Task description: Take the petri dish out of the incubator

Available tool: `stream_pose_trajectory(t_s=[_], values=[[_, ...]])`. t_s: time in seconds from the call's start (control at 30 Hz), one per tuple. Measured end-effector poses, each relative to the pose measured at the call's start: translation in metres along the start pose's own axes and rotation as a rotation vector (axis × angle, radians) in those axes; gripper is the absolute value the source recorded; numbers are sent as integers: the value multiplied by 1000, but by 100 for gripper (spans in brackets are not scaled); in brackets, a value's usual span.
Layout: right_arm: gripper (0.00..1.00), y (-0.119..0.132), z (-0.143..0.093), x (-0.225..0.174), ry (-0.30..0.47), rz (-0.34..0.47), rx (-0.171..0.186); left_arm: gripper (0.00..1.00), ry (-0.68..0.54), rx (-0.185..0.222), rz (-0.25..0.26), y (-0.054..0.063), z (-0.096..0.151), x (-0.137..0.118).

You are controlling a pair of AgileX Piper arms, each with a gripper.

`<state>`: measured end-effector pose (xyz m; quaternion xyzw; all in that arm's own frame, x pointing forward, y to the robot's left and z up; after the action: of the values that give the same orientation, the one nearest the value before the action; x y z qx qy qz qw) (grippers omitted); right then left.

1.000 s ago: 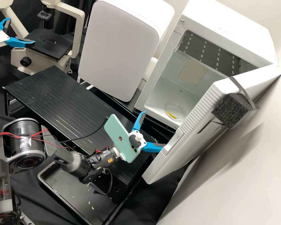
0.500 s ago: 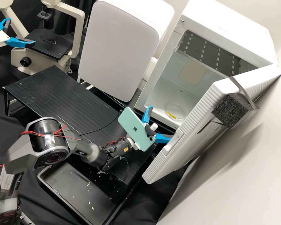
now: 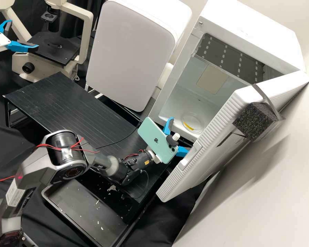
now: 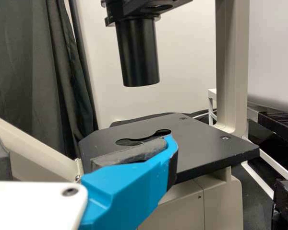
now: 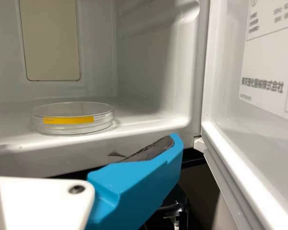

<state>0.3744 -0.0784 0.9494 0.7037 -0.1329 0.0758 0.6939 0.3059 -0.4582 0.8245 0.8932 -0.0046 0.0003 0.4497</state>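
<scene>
The white, box-shaped incubator [image 3: 250,31] has its thick ribbed white door [image 3: 211,140] swung wide, presumably to give the right arm a clear way in from the front. A black foam block [image 3: 253,121] is strapped to the door, perhaps as something to pull on. The right white-and-blue gripper [image 3: 180,135] is just outside the opening, its jaws released and spread, likely so they can pass either side of the dish. The mint-green phone [image 3: 157,140] mounted behind them probably serves as the wrist camera. The left white-and-blue gripper [image 3: 24,34] is beside the cream microscope [image 3: 86,34], jaws also parted with nothing between them, seemingly kept out of the way. The round, clear petri dish [image 5: 73,125] lies flat on the incubator's floor near the front edge, within easy reach, I would judge. It is shallow and see-through, apparently lidded, with pale glints along its rims, and a yellow strip [image 5: 68,120] on its side wall faces the opening.
</scene>
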Motion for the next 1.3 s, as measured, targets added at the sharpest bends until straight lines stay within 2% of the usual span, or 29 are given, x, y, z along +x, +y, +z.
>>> stream_pose_trajectory(t_s=[0.53, 0.8, 1.3], values=[[100, 5, -14, 21, 6, -10, -16, 100, 0, 0, 0, 0, 0, 0], [100, -4, -6, 33, -12, -32, -13, 100, 0, 0, 0, 0, 0, 0], [100, -7, -4, 57, -20, -40, -25, 100, 0, 0, 0, 0, 0, 0]])
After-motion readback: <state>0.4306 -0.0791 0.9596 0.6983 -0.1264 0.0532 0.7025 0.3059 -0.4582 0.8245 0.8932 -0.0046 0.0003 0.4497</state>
